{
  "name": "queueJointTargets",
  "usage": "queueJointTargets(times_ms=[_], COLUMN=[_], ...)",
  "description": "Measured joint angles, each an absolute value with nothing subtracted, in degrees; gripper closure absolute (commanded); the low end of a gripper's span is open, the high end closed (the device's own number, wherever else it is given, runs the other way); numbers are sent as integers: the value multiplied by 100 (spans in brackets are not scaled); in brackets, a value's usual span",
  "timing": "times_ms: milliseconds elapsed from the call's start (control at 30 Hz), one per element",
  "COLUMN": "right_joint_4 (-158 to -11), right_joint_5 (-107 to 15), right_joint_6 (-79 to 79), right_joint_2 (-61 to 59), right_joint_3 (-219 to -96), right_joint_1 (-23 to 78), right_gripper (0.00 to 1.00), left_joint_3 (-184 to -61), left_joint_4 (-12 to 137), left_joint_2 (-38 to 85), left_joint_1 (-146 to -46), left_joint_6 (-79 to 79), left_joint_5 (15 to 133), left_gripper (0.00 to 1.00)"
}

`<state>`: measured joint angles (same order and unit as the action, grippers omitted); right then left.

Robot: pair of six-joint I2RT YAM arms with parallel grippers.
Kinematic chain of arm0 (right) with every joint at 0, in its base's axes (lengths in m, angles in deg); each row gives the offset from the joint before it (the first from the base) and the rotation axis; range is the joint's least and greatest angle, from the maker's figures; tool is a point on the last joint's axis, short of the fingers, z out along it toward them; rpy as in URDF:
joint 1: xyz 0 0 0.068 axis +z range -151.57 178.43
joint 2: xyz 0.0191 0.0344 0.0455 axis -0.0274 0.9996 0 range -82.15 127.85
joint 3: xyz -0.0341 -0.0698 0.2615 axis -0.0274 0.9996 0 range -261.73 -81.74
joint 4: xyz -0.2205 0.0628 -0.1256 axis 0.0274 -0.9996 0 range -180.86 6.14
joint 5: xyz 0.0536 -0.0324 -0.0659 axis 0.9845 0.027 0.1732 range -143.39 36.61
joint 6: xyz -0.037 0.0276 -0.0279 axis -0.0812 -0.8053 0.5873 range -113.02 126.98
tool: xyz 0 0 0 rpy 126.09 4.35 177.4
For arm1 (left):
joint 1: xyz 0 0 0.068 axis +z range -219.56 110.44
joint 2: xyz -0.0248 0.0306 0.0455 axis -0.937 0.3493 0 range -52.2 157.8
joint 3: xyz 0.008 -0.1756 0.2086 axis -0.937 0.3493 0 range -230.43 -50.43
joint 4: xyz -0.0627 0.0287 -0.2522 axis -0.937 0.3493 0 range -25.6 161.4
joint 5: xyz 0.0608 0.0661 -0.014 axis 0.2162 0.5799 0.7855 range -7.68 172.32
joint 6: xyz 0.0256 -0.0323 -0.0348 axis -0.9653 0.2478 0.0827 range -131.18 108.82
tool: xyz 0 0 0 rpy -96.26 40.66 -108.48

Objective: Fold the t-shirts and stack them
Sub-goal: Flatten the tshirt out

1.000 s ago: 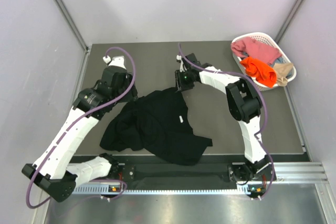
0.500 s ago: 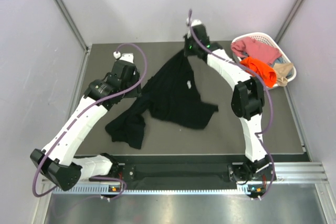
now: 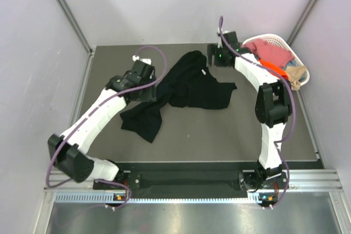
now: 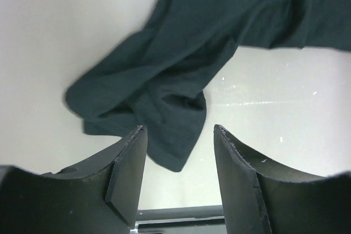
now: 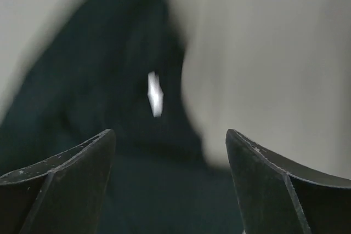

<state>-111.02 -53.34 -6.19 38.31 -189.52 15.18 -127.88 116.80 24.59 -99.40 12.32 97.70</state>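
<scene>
Flattening step judged underway: black t-shirt (image 3: pixel 192 83) crumpled left of white basket (image 3: pixel 271 36). Right gripper (image 5: pixel 170 138) spread, empty; left gripper (image 4: pixel 179 132) likewise. Next: shirt edges to be pinched, pulled flat.

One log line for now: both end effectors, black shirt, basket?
left end effector: open, empty | right end effector: open, empty | black shirt: crumpled on table, unfolded | basket: other shirts inside

Black t-shirt (image 3: pixel 192 85) farther back, seemingly released

A dark grey table (image 3: pixel 219 130) stands between pale lilac walls (image 3: pixel 164 4), a metal rail (image 3: pixel 192 198) along its near edge
</scene>
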Motion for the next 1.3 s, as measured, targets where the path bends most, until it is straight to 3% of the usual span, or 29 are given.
queueJointTargets(times_ms=[133, 267, 333, 600, 933, 1033, 1133, 1167, 1233, 1300], right_joint_4=[-11454, -11703, -11758, -11863, -11830, -11795, -11773, -11795, -11817, -11935], right_joint_5=[-5218, -5329, -5367, -5572, -5432, -5404, -5375, -5375, -5373, -5371], right_joint_6=[-649, -586, -577, -536, -553, -553, -545, -549, -542, -542], right_joint_2=[3355, 3158, 3147, 3195, 3888, 3929, 3980, 4008, 4041, 4041], right_joint_3=[-17798, -17508, -17501, -17324, -17376, -17453, -17499, -17532, -17604, -17752], right_joint_1=[1634, 1509, 1356, 873, 847, 841, 838, 836, 836, 838], right_gripper=[21, 41, 44, 37, 42, 56, 78, 89, 98, 100], left_joint_3=[-12792, -12812, -12858, -13079, -13214, -13310, -13367, -13369, -13369, -13369], left_joint_4=[11634, 11593, 11555, 11276, 11020, 11029, 11026, 11026, 11029, 11035], left_joint_2=[3351, 4245, 4490, 5001, 5574, 5707, 5786, 5792, 5790, 5779], left_joint_1=[-9921, -9774, -9672, -9503, -9508, -9510, -9508, -9508, -9510, -9510], left_joint_6=[1337, 1344, 1305, 1182, 1025, 1020, 1005, 1001, 1003, 1005], left_joint_5=[9645, 9691, 9719, 9824, 9654, 9571, 9540, 9538, 9549, 9575], left_gripper=[43, 44, 46, 45, 46, 53, 58, 59, 60, 61])
